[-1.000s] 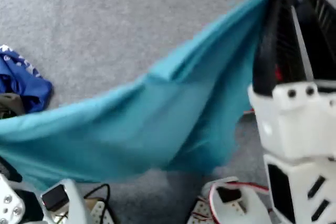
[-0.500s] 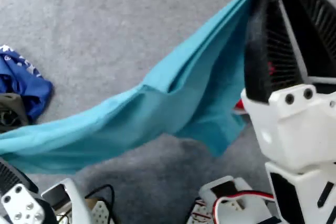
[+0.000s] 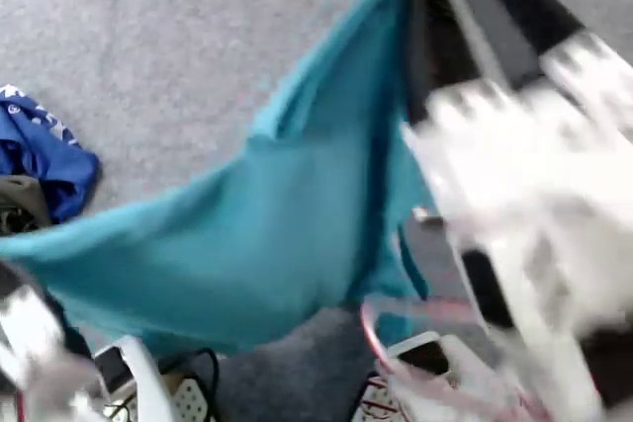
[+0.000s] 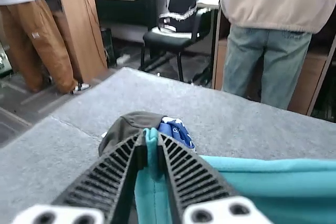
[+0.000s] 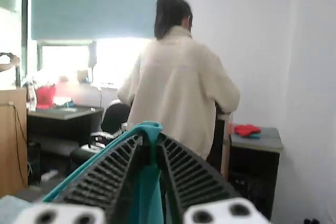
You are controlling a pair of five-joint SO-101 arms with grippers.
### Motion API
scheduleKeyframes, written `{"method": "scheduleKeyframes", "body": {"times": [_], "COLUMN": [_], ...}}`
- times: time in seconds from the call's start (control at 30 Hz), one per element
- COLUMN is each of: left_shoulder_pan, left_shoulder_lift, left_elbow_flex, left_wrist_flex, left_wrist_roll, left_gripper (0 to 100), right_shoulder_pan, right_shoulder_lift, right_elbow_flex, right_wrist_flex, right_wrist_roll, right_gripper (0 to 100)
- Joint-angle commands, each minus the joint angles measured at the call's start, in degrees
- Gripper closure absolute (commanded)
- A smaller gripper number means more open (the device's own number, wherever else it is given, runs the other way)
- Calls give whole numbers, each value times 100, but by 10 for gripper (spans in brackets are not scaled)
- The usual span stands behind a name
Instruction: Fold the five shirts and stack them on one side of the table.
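Shirts in view: three, one teal, one blue, one dark.
Teal shirt point(image 3: 267, 254): one, held up off the desk point(image 3: 178, 56) and stretched between the two grippers. In the high view it runs from about 8 o'clock up to about 1 o'clock and sags in a wide belly in the middle.
Left gripper point(image 4: 151, 136): its two ribbed black fingers point(image 4: 181, 169) are pressed together on a fold of the teal shirt, whose edge stands up between the tips. The rest of the cloth trails away beside the fingers.
Right gripper point(image 5: 150, 136): both fingers are clamped on another edge of the teal shirt, and a small loop of cloth pokes out above the tips. This end is raised high, at about 1 o'clock in the high view.
Blue shirt point(image 3: 40, 150): one, bunched and unfolded on the desk at 9 o'clock, with a white pattern on it.
Dark shirt point(image 3: 18, 203): one, crumpled and touching the blue shirt on its 6 o'clock side. In the left wrist view both lie just past the fingertips.
Arms: two, the right arm point(image 3: 514, 175) at 3 o'clock and the left arm point(image 3: 30, 333) at 8 o'clock.
Desk: one, covered in grey cloth.
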Motion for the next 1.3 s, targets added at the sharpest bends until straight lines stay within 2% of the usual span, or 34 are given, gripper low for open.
{"method": "scheduleKeyframes", "body": {"times": [0.0,0.07,0.23,0.37,0.47,0.6,0.73,0.9,1.07,1.17,1.27], "left_shoulder_pan": [4,119,1095,1420,1402,1385,1376,1429,1437,1411,1385], "left_shoulder_lift": [35,70,844,2347,3859,5837,6954,7007,7007,6989,6734], "left_elbow_flex": [1912,2932,4716,4813,4119,2686,1596,760,611,611,699], "left_wrist_flex": [-2066,-3297,-5855,-7270,-7736,-7745,-7455,-6418,-5574,-4844,-4123], "left_wrist_roll": [105,79,-299,-501,-501,-492,-492,-492,-492,-519,-527], "left_gripper": [971,971,970,970,970,971,971,971,971,971,971], "right_shoulder_pan": [0,149,677,888,949,1099,1169,1284,1301,1301,1292], "right_shoulder_lift": [576,971,2431,3846,4927,6387,7459,8444,9077,9288,9191], "right_elbow_flex": [708,1235,2193,1833,980,-532,-2237,-4224,-5719,-6290,-6237], "right_wrist_flex": [-800,-1442,-3270,-3859,-3991,-3877,-2673,-1723,-378,457,1284], "right_wrist_roll": [360,457,440,431,431,431,431,422,448,475,484], "right_gripper": [985,985,985,985,985,985,985,985,985,985,985]}}
